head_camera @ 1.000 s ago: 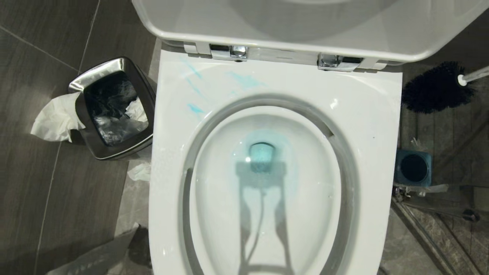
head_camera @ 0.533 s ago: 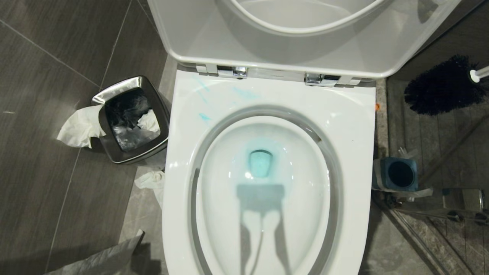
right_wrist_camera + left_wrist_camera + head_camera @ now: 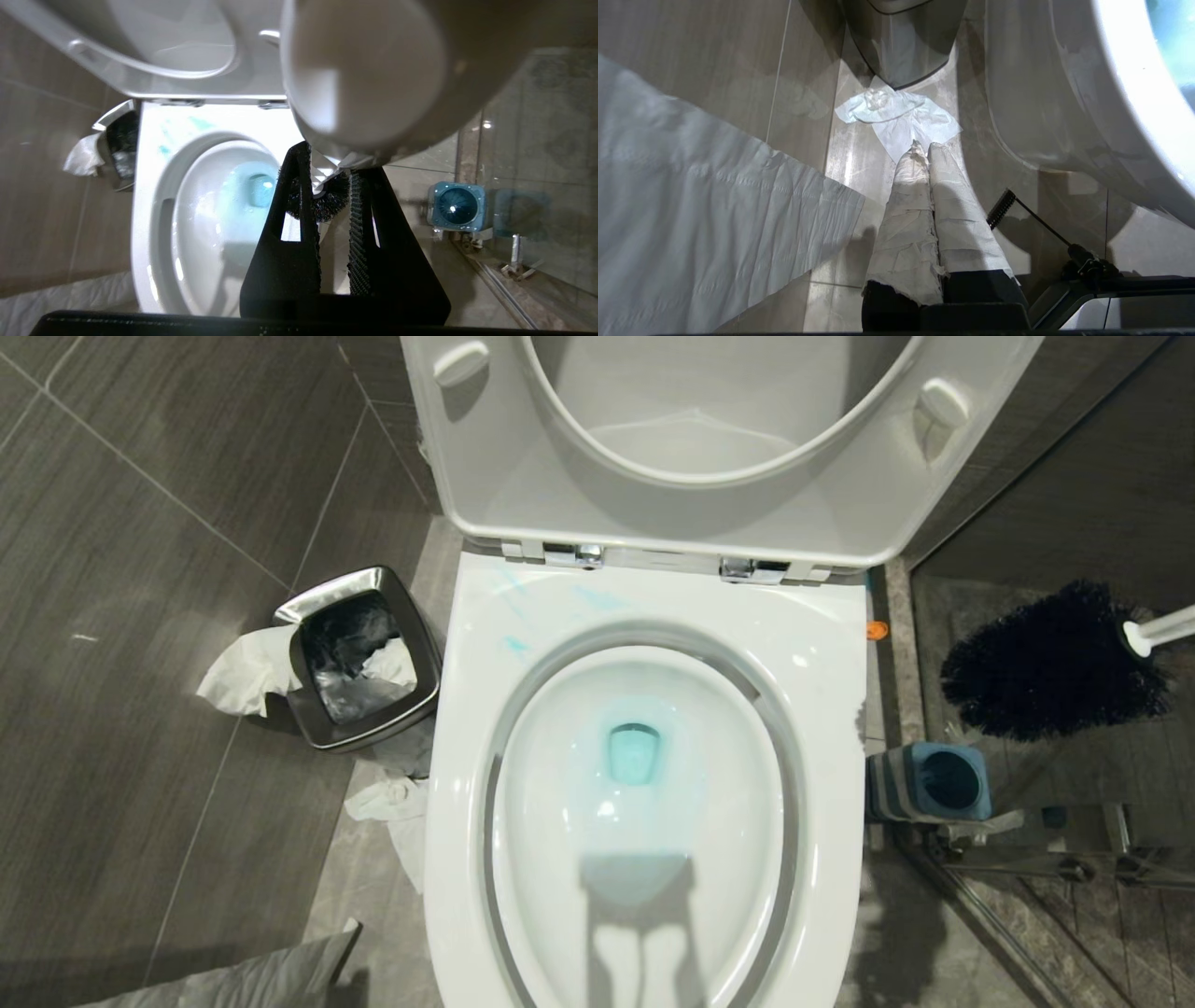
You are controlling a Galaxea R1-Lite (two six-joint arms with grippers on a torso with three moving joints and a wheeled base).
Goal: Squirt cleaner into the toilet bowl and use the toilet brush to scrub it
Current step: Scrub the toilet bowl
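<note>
Steel glints from the small waste bin (image 3: 359, 658) on the left, crumpled tissue (image 3: 245, 670) hanging over its side, and the left gripper (image 3: 924, 151) sits low by the floor there with its wrapped fingers pressed together on nothing. In the middle the toilet bowl (image 3: 644, 784) stands open, turquoise cleaner (image 3: 633, 753) pooled at the drain. To the right, the right gripper (image 3: 329, 196) clamps the toilet brush (image 3: 1053, 660), its black head up off the floor, just beyond the blue holder (image 3: 934, 782).

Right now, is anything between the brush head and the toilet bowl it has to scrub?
Nothing visible. The right gripper holds the toilet brush in the air to the right of the toilet bowl, above its blue holder. Seat and lid stand raised, the bowl open.
</note>
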